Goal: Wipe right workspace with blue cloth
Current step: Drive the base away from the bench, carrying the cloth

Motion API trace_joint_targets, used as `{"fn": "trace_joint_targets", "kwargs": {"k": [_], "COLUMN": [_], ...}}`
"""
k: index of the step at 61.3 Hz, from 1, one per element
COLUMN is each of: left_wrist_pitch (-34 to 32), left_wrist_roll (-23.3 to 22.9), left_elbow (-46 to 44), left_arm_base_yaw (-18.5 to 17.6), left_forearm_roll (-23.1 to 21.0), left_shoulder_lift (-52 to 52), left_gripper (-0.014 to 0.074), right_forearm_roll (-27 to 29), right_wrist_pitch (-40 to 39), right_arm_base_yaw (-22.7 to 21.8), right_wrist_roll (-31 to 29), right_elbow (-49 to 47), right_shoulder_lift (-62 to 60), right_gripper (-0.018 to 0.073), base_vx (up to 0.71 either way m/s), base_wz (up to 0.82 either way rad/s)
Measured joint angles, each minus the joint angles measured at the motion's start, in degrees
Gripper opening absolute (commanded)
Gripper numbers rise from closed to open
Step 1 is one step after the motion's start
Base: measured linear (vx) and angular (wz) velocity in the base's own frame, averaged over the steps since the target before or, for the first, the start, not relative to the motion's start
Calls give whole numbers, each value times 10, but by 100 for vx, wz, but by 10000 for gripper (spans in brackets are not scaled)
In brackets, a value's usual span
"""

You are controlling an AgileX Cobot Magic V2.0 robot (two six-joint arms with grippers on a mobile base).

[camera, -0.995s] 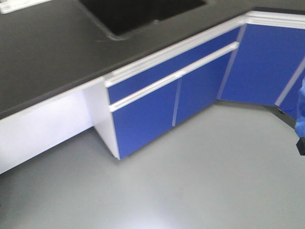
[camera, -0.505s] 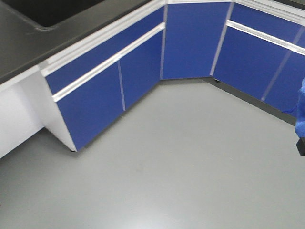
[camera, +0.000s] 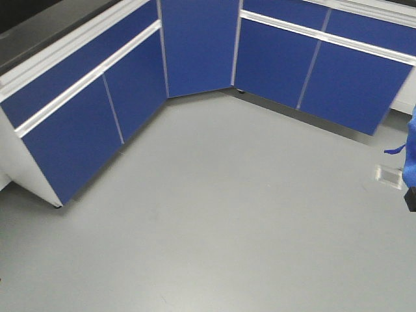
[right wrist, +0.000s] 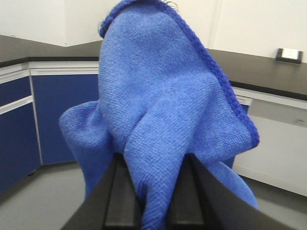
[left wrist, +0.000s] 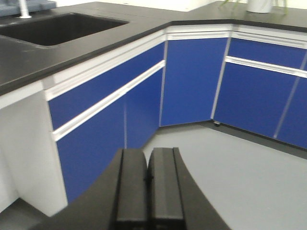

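Note:
The blue cloth [right wrist: 158,105] fills the right wrist view, bunched and pinched between the black fingers of my right gripper [right wrist: 152,196], which is shut on it. In the front view only a strip of the cloth [camera: 411,159] shows at the right edge, above the grey floor. My left gripper [left wrist: 147,167] is shut and empty, its two black pads pressed together, held above the floor and facing the blue cabinets. The right workspace's black countertop [right wrist: 268,69] shows behind the cloth in the right wrist view.
Blue cabinet doors [camera: 195,45] with white rails wrap around a corner over a grey floor [camera: 214,214]. A black countertop with a sink [left wrist: 57,28] is at the left. A small pale plate [camera: 389,175] lies on the floor. A small black box with a white top sits on the right counter.
The front view has swung to the right: the sink counter slid out to the left and the corner and right cabinets came into view. The cloth stays at the right edge.

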Motion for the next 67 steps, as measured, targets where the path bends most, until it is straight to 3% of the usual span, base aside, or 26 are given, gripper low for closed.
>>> {"fn": "trace_joint_targets", "kwargs": {"k": [67], "left_wrist_pitch": [0], "left_wrist_roll": [0], "left_elbow": [0], "left_arm_base_yaw": [-12], "left_forearm_roll": [0], "left_shoulder_lift": [0], "left_gripper": [-6], "right_forearm_roll": [0], "right_wrist_pitch": [0], "right_arm_base_yaw": [0], "right_wrist_roll": [0], "right_elbow": [0], "right_shoulder_lift": [0], "right_gripper": [0], "base_vx": [-5], "base_wz": [-12]}}
